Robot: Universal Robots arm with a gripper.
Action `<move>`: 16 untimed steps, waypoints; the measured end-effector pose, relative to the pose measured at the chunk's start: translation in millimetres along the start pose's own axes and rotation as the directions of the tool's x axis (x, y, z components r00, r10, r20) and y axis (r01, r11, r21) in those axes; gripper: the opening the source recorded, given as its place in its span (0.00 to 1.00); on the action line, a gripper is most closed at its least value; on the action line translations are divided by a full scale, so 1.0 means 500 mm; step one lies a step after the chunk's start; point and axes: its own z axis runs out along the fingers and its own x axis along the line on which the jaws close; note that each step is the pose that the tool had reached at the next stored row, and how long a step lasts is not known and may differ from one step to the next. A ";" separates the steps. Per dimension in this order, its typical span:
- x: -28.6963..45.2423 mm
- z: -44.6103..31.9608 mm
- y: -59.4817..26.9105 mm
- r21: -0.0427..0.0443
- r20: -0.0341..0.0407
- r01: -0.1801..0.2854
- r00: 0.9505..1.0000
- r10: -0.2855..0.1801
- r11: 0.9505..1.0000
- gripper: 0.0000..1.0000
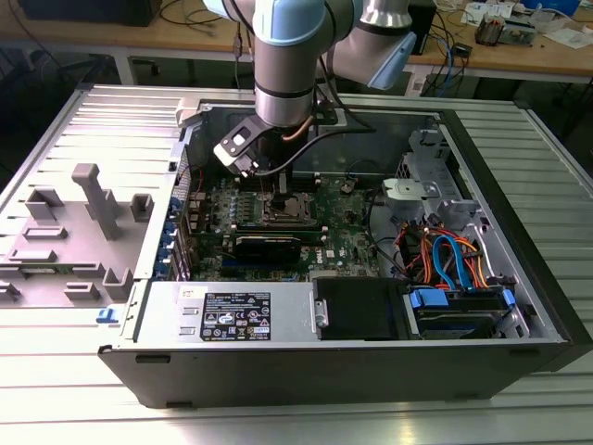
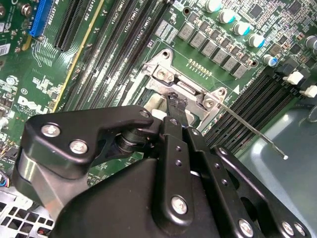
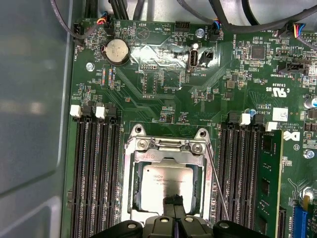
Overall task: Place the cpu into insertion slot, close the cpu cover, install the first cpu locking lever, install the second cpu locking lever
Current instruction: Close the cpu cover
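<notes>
Tool [image 3: 174, 202]: black, fingers clenched together, grasping nothing, tips at cpu cover [image 3: 166, 153] rim. Cpu [image 3: 166, 183]: seated in insertion slot [image 1: 283, 211], beneath lowered cover. Locking lever [image 3: 217, 186]: beside slot, angled outward.

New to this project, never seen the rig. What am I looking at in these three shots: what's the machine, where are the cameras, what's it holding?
It is a single robot arm reaching down into an open computer case that lies on a ribbed metal table. The exterior view is a camera off the arm, seeing the whole scene. Both wrist views come from cameras riding on the arm, looking past its black gripper at the green circuit board. In the first wrist view the silver processor chip sits in its socket, with a metal cover frame around it. A thin lever sticks out beside the socket, seemingly unlatched. The gripper is shut, its tip at the socket's edge; nothing seems held.
</notes>
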 end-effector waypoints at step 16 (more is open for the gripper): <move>-0.001 0.000 0.022 0.000 0.000 0.000 1.000 0.000 1.000 0.11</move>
